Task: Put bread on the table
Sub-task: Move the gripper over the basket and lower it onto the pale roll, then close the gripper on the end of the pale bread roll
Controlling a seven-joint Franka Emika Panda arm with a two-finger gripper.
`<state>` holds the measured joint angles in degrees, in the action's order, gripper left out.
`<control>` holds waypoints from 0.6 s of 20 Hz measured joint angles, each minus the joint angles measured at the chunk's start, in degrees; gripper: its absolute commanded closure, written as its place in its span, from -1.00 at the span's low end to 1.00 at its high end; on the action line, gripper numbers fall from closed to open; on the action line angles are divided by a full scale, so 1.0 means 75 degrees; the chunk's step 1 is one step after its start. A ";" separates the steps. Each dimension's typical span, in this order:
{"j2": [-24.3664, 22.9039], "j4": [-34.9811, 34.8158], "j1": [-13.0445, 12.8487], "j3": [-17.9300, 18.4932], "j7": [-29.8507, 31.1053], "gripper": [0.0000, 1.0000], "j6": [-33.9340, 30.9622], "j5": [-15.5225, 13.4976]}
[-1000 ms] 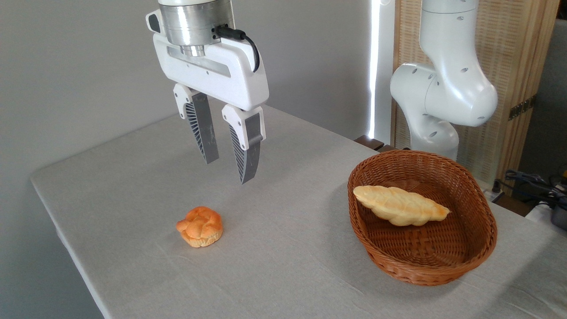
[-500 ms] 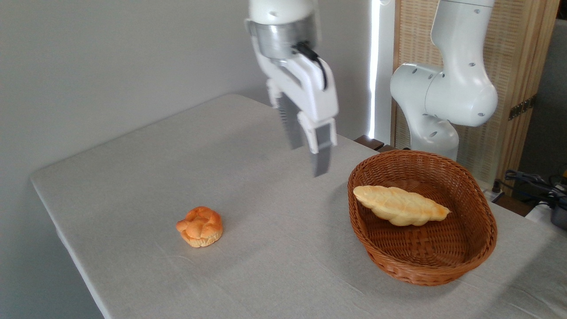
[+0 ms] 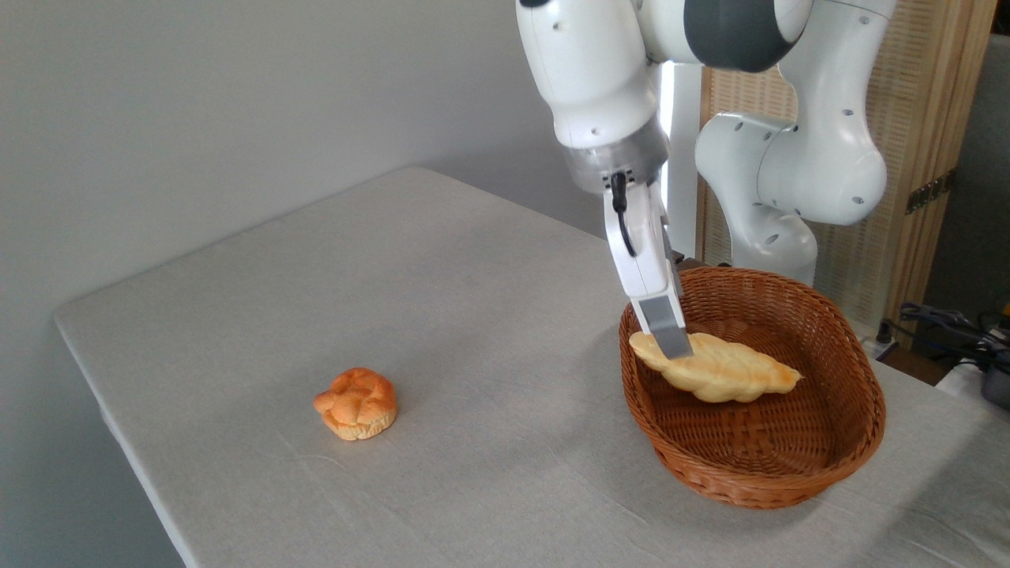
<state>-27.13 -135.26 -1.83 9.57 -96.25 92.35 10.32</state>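
The hand (image 3: 671, 341) shows edge-on over the bread (image 3: 714, 368); its opening and grasp cannot be told

Small orange knotted bun (image 3: 356, 403) sits at eight o'clock; brown wicker basket (image 3: 789, 473) rests at four o'clock.

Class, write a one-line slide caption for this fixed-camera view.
Gripper reaches the braided bread in the wicker basket; an orange bun sits on the table.

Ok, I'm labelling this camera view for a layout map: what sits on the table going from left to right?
Small orange knotted bun → gripper fingers at the left end of the braided bread loaf → brown wicker basket holding the loaf, all on the grey table.
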 measured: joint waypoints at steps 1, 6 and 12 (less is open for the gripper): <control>0.0000 -0.0109 0.0000 0.0000 -0.0068 -0.88 0.0030 0.0064; 0.0002 -0.0685 -0.0020 0.0000 -0.0134 -0.89 0.0554 0.0125; 0.0002 -0.0976 -0.0052 -0.0002 -0.0160 -0.67 0.0920 0.0126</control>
<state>-27.12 -142.59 -2.22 9.56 -97.45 99.25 11.26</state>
